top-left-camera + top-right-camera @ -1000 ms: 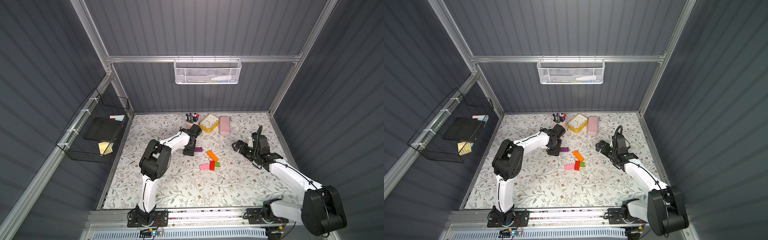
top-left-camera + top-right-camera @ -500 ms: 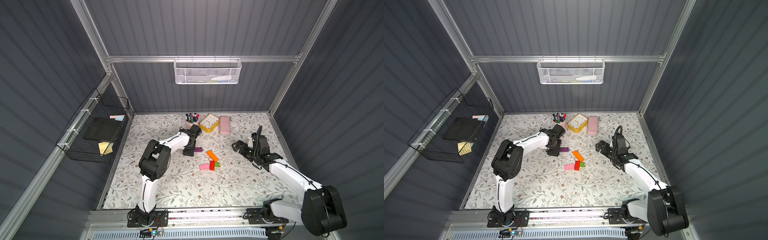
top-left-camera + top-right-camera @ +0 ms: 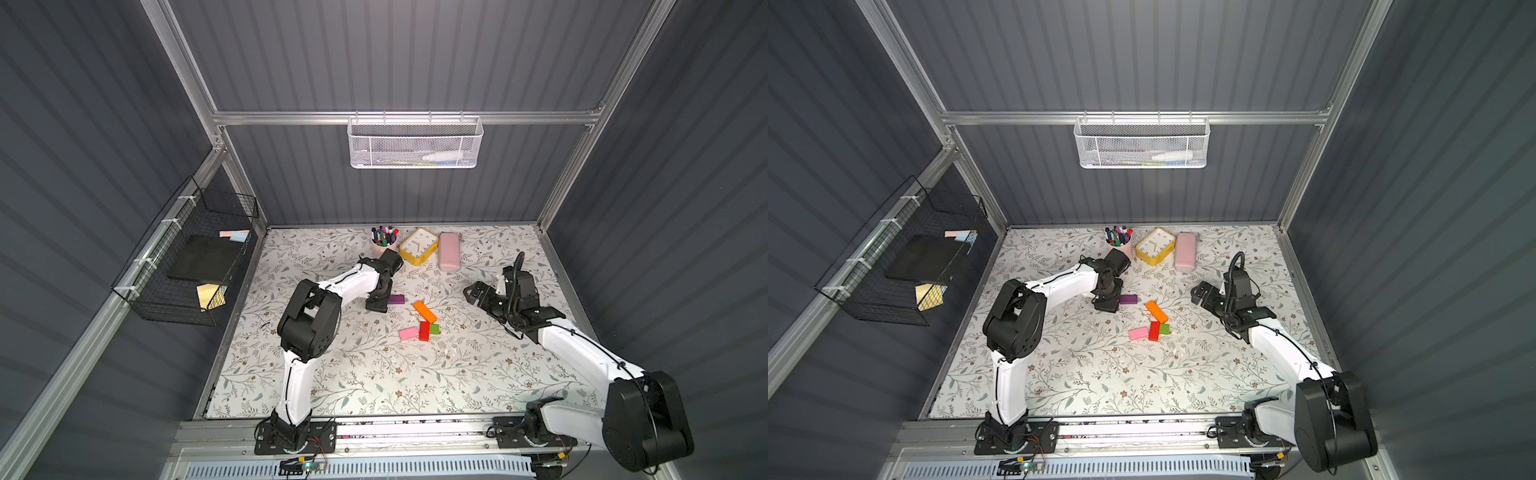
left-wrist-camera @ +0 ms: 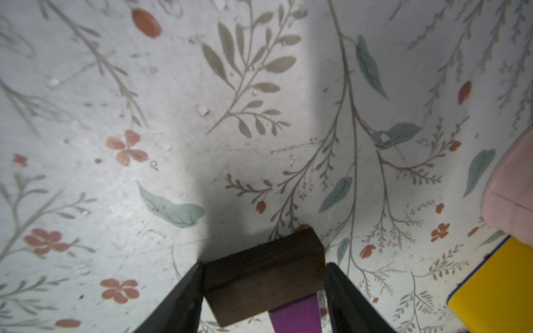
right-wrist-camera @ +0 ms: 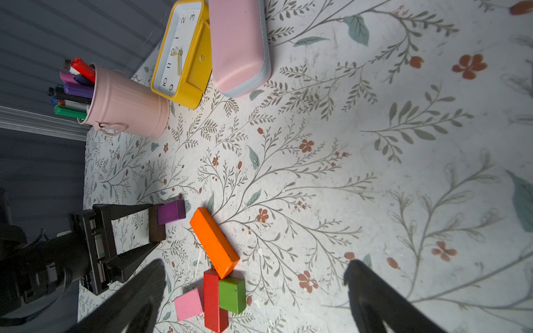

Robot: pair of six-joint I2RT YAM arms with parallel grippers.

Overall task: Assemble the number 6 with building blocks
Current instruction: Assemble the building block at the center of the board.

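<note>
My left gripper [image 4: 264,267] is shut on the dark brown block [image 4: 261,275], one finger pressed on each of its ends. Right against it lies the purple block [image 5: 171,212], seen in both top views [image 3: 397,299] [image 3: 1128,299]. The long orange bar [image 3: 424,311] lies at a slant to the right. At its near end the red block [image 3: 424,331], the green cube [image 3: 434,329] and the pink block [image 3: 408,333] lie side by side. My right gripper [image 5: 253,266] is open, hovering right of the blocks [image 3: 471,291]. No digit shape stands.
At the back of the mat stand a pink pen cup [image 3: 384,243], a yellow clock [image 3: 419,246] and a pale pink case [image 3: 449,251]. A black wire basket [image 3: 191,266] hangs on the left wall and a white mesh basket [image 3: 415,143] on the back wall.
</note>
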